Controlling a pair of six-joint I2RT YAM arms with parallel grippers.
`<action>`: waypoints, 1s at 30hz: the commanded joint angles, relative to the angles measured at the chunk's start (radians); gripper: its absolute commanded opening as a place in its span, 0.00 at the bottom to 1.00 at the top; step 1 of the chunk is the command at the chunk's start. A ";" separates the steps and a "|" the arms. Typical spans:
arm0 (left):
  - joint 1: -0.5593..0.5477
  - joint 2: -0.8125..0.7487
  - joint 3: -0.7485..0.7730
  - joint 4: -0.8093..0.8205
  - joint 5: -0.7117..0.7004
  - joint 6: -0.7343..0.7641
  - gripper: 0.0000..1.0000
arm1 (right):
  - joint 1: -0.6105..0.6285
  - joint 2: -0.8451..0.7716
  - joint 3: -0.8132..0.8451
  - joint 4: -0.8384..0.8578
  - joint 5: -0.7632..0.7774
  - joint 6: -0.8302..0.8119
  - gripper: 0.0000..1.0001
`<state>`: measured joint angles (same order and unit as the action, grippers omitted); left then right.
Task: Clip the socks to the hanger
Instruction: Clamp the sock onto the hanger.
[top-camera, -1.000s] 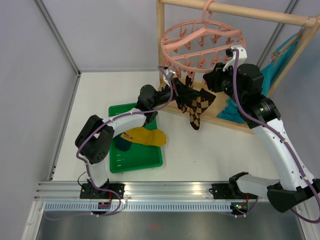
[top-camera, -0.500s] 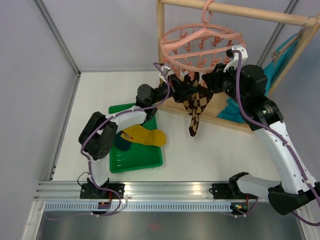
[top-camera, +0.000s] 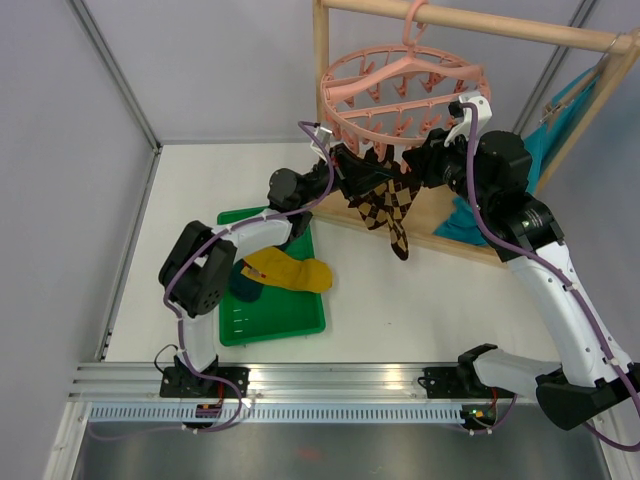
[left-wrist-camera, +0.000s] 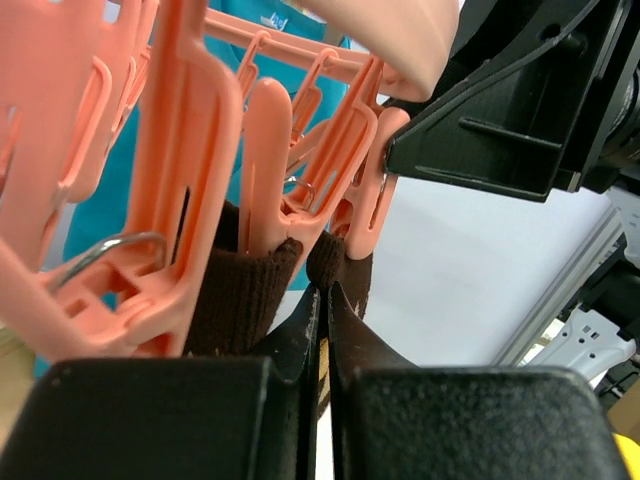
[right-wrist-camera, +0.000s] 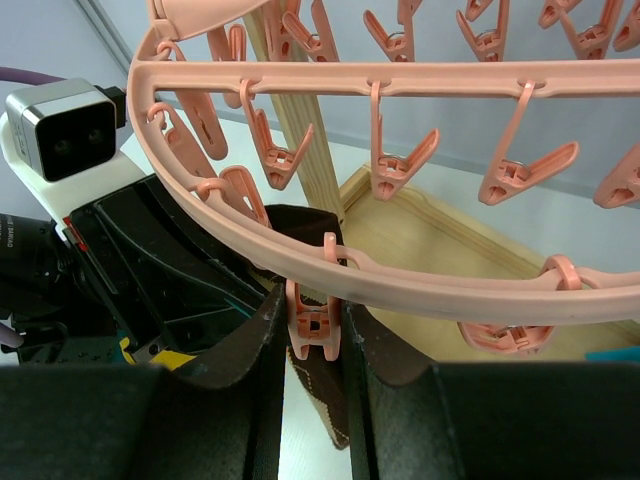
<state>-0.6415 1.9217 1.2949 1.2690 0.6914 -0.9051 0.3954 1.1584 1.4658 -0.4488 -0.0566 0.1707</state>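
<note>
One brown-and-tan diamond sock (top-camera: 388, 208) hangs under the round pink plastic hanger (top-camera: 340, 80) — left gripper (left-wrist-camera: 322, 295) pinches its cuff, right gripper (right-wrist-camera: 312, 305) squeezes one pink clip (right-wrist-camera: 314, 335). One yellow sock (top-camera: 290, 272) lies in the green tray (top-camera: 275, 322).

**A:** The overhead view is bright and even, with soft light from above. There are only faint, blurry-edged shadows on the table (top-camera: 420, 290).

**B:** Any glare?

**A:** Just a dull sheen on the metal strip (top-camera: 350, 450) along the bottom edge. The posts (top-camera: 115, 75) lean outward toward the upper corners (wide lens, by the look of it).

**B:** And the wrist views?

**A:** In the left one, the clips (left-wrist-camera: 200, 150) fill the left half, too close and soft-edged. The sock (left-wrist-camera: 245, 300) goes nearly black, and the white patch at right centre is washed out. In the right one, the hanger (right-wrist-camera: 400, 78) is fairly crisp and the background hazy. The fingers (right-wrist-camera: 130, 420) along the bottom are dark, with almost no detail.
</note>
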 joint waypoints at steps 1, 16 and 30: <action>0.009 0.010 0.029 0.133 0.010 -0.051 0.02 | 0.002 -0.020 -0.001 0.058 -0.014 -0.020 0.00; 0.011 -0.010 -0.017 0.112 -0.105 -0.041 0.02 | 0.002 -0.020 -0.001 0.050 -0.051 -0.014 0.00; 0.009 -0.009 -0.019 0.139 -0.147 -0.074 0.02 | 0.002 -0.019 -0.010 0.036 -0.037 -0.028 0.00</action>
<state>-0.6342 1.9217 1.2667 1.2896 0.5735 -0.9466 0.3954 1.1580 1.4609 -0.4484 -0.0830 0.1596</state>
